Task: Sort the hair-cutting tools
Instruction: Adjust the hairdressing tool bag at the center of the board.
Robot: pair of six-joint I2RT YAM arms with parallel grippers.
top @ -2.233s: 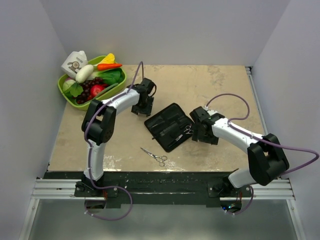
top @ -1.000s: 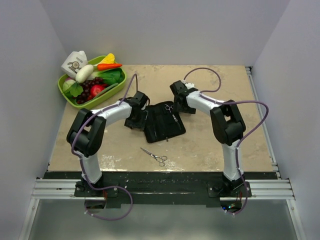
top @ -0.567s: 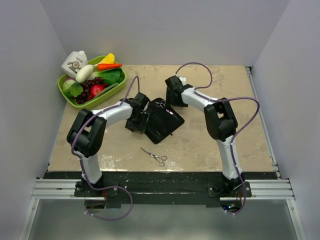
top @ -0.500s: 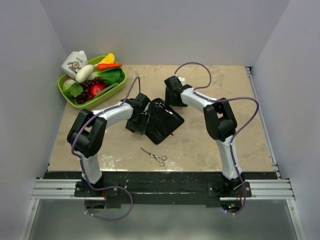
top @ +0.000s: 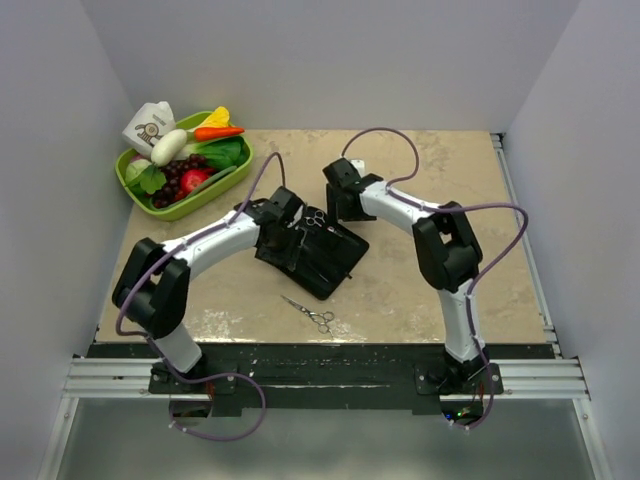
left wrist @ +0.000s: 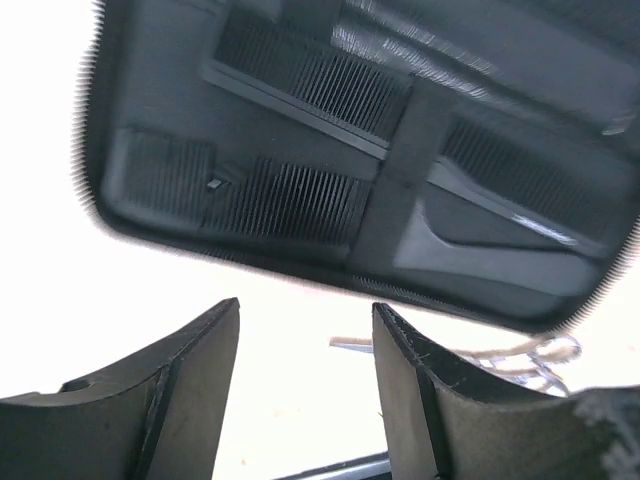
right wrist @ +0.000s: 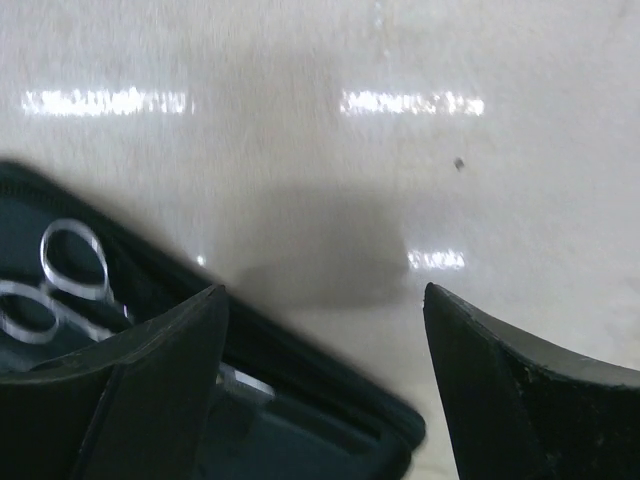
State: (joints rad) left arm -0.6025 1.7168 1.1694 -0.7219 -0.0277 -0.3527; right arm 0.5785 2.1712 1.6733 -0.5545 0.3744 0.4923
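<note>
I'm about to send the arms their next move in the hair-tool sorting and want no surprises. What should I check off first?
1. Left claw open, nothing between its fingers: ok.
2. Right claw open and empty: ok.
3. First slim silver ring-handled scissors resting on the flat black rectangular case: ok. Tucked in: cannot tell.
4. Second silver scissors in the case: not ok, they lie loose on the beige table.
5. Thin black comb stowed inside the case: ok.

I see black case (top: 318,255) open flat at centre of table (top: 450,190). Green basket (top: 214,191) in far left corner holds carrot (top: 218,132), white radish (top: 168,146), grapes (top: 172,178), carton (top: 150,122).
</note>
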